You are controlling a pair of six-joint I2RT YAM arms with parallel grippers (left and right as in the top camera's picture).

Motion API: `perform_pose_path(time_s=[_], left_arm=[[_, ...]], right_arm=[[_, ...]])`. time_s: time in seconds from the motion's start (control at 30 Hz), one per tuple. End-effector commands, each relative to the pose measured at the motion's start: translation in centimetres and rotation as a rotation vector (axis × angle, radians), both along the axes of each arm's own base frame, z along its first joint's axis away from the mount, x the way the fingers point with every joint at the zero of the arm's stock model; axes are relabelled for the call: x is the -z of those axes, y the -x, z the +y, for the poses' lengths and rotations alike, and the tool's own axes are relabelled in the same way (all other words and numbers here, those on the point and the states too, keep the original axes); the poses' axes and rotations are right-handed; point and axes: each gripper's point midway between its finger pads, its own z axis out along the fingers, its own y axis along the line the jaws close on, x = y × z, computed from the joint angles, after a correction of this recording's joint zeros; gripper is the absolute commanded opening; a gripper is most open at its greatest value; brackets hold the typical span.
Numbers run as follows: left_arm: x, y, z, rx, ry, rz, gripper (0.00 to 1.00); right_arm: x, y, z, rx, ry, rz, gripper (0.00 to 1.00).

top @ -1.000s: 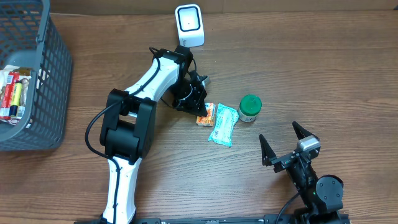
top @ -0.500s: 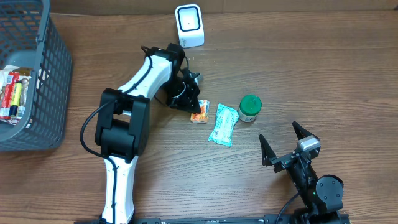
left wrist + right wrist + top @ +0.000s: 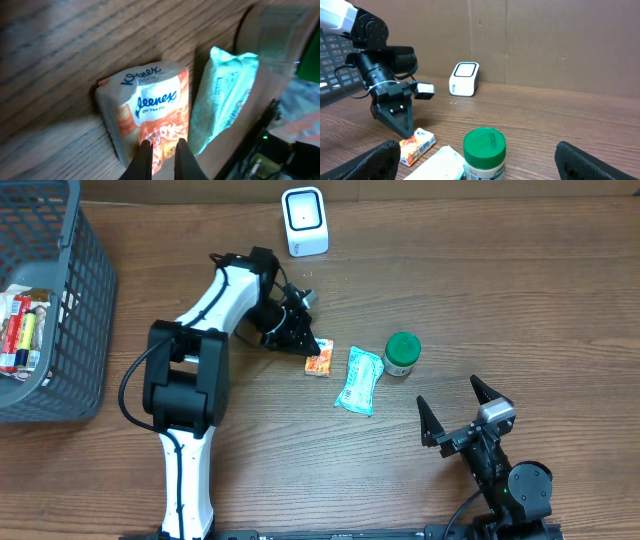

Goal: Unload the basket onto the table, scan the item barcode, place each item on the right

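The left end effector (image 3: 162, 150) is closing its fingers down almost to touching, and from where I'm standing it is just at the near edge of the orange tissue pack (image 3: 145, 110). The pack is lying right at its tips and seems to be resting on the desk (image 3: 480, 290) rather than hanging in the air. Just past the pack, on the side away from the end effector, a teal wipes packet (image 3: 225, 95) is lying alongside it, and beyond that a green-lidded jar (image 3: 402, 354) is standing upright. Behind the end effector, well apart from it toward the back of the desk, the white scanner (image 3: 304, 221) is waiting with nothing in front of its window. Farther off, the right end effector (image 3: 448, 392) is sitting with its fingers spread wide, holding nothing, and a grey basket (image 3: 90, 300) is standing off on the opposite side.

I'm judging the job as barely underway: the grip is not looking made yet, and carrying the pack to the scanner and presenting its barcode, which I'm not seeing from here, are both remaining.
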Motion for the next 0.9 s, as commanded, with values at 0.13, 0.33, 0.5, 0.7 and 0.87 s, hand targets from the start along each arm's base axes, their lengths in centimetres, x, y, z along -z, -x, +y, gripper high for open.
perform_pose_path(time_s=[0.13,0.33,0.5,0.7,0.87], left_arm=[[-0.4,0.0,0.8,-0.008,0.090,0.009,0.04],[-0.3,0.5,0.5,0.008,0.096,0.016,0.04],[0.7,1.3,0.5,0.005,0.107,0.034,0.04],[2.0,2.0,0.7,0.004,0.101,0.042,0.04],[2.4,1.7,1.4,0.001,0.073,0.032,0.04]], right_arm=[[0.3,-0.1,-0.1,0.007,-0.004,0.001,1.00],[0.3,-0.1,-0.1,0.007,-0.004,0.001,1.00],[0.3,-0.1,-0.1,0.007,-0.004,0.001,1.00],[0.3,-0.1,-0.1,0.007,-0.004,0.001,1.00],[0.3,-0.1,-0.1,0.007,-0.004,0.001,1.00]])
